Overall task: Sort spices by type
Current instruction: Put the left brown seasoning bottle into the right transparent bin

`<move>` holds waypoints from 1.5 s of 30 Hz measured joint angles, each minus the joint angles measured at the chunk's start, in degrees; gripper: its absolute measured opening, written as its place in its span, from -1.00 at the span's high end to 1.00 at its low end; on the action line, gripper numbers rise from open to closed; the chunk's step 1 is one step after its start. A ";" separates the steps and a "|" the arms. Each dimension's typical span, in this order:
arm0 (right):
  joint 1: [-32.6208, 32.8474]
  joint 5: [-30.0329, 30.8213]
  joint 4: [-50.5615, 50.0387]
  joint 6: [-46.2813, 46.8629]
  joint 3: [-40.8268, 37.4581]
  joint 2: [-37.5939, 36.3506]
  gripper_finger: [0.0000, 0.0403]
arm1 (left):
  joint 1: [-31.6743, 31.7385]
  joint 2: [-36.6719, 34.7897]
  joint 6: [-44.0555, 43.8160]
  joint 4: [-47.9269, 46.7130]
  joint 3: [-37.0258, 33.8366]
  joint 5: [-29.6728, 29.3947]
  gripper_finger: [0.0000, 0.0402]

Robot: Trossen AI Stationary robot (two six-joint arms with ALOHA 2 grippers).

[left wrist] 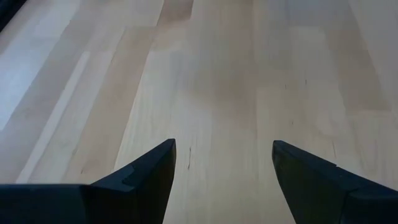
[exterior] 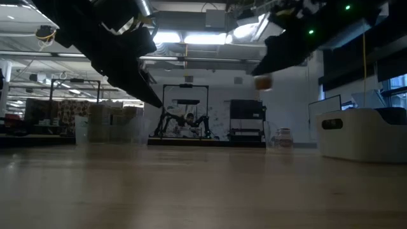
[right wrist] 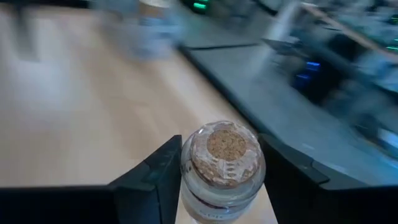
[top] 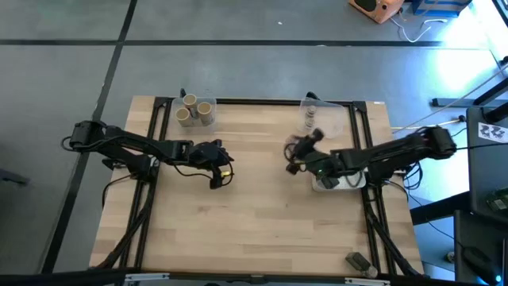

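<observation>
My right gripper (right wrist: 221, 168) is shut on a small glass jar with a cork top (right wrist: 222, 146). It hovers over the table's right half (top: 295, 156), next to the white dish (top: 337, 183). In the low view the jar (exterior: 262, 82) shows high above the tabletop. Tan cylinders with pale tops (top: 194, 110) stand in a clear tray at the far left. More small jars (top: 311, 117) stand in a clear tray at the far right. My left gripper (left wrist: 224, 168) is open over bare wood left of centre (top: 221, 171), with nothing between its fingers. My right gripper pinches the jar between its two fingers at the glass shoulder just under the cork (right wrist: 189, 180). One finger (right wrist: 158, 177) lies on each side of the jar. The jar is lifted clear of the table, its cork top facing the wrist camera.
Black frame rails run along the table's left, far and right sides (top: 361, 127). A small grey object (top: 359, 260) lies at the near right corner. Bare wood (top: 262, 230) fills the middle and near part of the table.
</observation>
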 joint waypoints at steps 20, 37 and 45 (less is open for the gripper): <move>-29.80 -6.72 -8.74 13.38 -13.11 -9.42 0.08 | -0.04 0.00 -0.61 2.27 0.00 0.00 -0.24; -41.90 -13.65 2.90 15.02 -19.32 -6.11 0.06 | -0.04 0.00 -0.81 2.32 0.00 0.00 -0.24; -41.80 -13.30 3.07 16.49 -19.33 -4.04 -0.11 | -0.04 0.02 -1.86 2.27 0.00 0.00 -0.24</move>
